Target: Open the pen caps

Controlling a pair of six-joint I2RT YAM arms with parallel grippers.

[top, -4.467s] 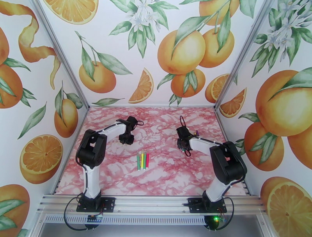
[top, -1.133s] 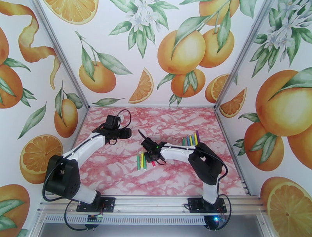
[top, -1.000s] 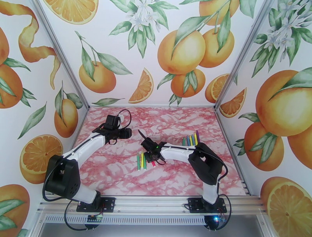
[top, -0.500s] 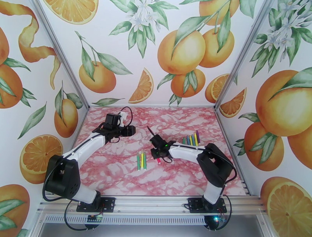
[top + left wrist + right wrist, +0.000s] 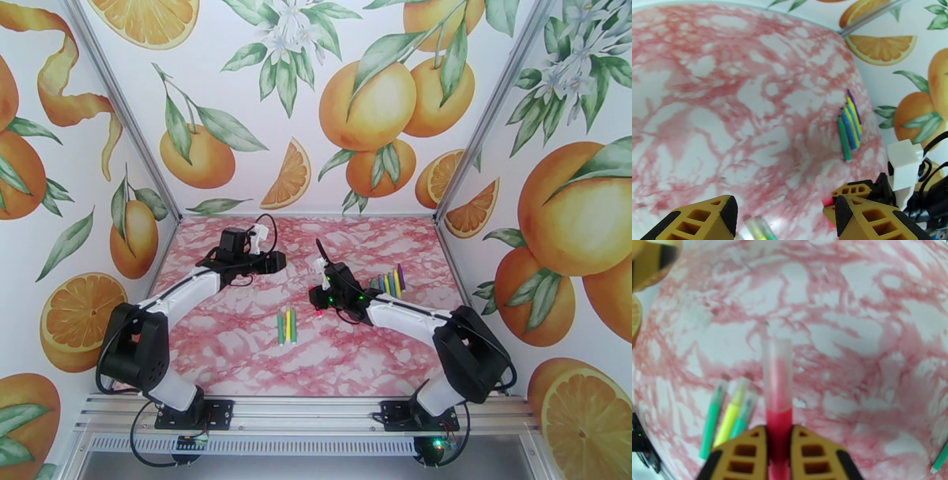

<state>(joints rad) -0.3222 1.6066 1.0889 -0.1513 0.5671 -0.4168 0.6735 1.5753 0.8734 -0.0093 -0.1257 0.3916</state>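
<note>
**Right arm.** I am seeing the right gripper (image 5: 779, 435) pressed onto a red pen (image 5: 779, 419), its two fingers pinching the barrel from both sides. The cap (image 5: 777, 374) (pale, see-through, tinted pink) is sitting on the end of the pen that points away from the fingers. The pen is hanging over the table (image 5: 869, 319), near its middle.

**Left arm.** The left gripper (image 5: 785, 211) is hovering with its jaws spread and nothing between them. It is near the right gripper, to its left and farther back.

**Other pens.** Three pens (image 5: 286, 325) (green, yellow, green) are lying side by side on the table, just beside and nearer than the held pen. A second row of pens (image 5: 387, 283), in green, blue, yellow and purple, is lying close together toward the table's right edge.
</note>
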